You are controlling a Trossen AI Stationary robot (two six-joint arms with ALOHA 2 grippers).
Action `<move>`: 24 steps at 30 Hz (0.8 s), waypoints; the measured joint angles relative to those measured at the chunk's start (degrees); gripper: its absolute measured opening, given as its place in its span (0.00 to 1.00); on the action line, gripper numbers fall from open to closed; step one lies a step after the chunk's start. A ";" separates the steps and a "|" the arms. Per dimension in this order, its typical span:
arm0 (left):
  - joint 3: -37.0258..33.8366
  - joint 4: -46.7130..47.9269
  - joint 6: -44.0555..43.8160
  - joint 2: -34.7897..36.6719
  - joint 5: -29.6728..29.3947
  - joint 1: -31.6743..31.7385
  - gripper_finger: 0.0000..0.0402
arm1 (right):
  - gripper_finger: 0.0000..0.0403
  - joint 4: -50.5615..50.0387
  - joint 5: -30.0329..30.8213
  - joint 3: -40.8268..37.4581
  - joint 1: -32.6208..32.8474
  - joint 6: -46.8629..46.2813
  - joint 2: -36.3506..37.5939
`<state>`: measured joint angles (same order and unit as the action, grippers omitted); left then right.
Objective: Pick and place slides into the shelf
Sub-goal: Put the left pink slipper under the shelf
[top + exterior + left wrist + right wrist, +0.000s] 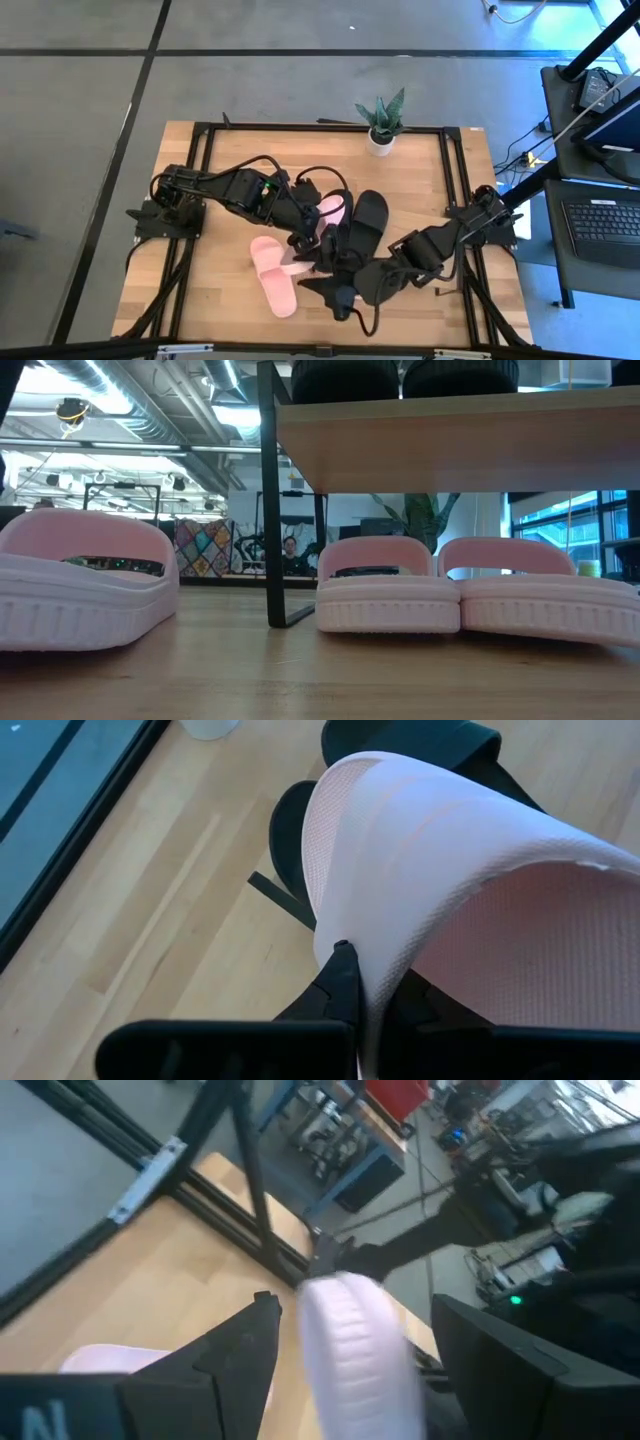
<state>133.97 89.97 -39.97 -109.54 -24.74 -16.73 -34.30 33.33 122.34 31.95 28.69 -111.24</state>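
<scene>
Over mid-worktop I had left tool [318, 238] clamped on a pink slide [450, 880], right tool [350, 1370] released; I'd lower slowly, level onto shelf [450, 440].

Overhead, tabletop-level and two close wrist views, all sharing pink slides [273, 275].

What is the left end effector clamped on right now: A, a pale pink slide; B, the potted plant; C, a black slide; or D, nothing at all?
A: in the left wrist view the left end effector is pinched shut on the edge of a pale pink slide.
</scene>
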 joint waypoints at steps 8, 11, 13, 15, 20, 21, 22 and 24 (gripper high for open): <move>0.00 0.02 0.07 0.00 0.08 0.00 0.00 | 0.61 -1.71 -2.06 0.00 -0.31 -1.44 0.00; 0.00 0.04 0.07 0.00 0.27 0.00 0.00 | 0.56 -3.38 -2.18 0.00 -0.50 -2.79 0.00; 0.00 0.04 0.07 0.00 0.31 -0.02 0.00 | 0.52 -4.38 -2.14 0.00 -0.69 -3.34 0.00; 0.00 0.04 0.09 0.00 0.33 0.00 0.00 | 0.47 -4.55 -2.04 0.00 -0.80 -3.46 0.00; 0.00 0.02 0.10 0.00 0.52 -0.04 0.01 | 0.34 -4.60 -2.04 0.00 -0.73 -3.54 0.00; 0.00 0.01 0.11 0.00 0.53 -0.02 0.02 | 0.31 -4.60 -2.07 0.00 -0.73 -3.52 0.00; 0.00 0.02 0.11 0.00 0.50 -0.02 0.04 | 0.29 -4.60 -2.09 0.00 -0.73 -3.50 -0.01; 0.00 0.02 0.11 0.00 0.44 0.00 0.07 | 0.24 -4.60 -2.11 0.00 -0.73 -3.34 -0.02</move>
<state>133.97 90.00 -39.86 -109.54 -24.29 -16.73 -38.89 31.22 122.34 31.22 25.34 -111.26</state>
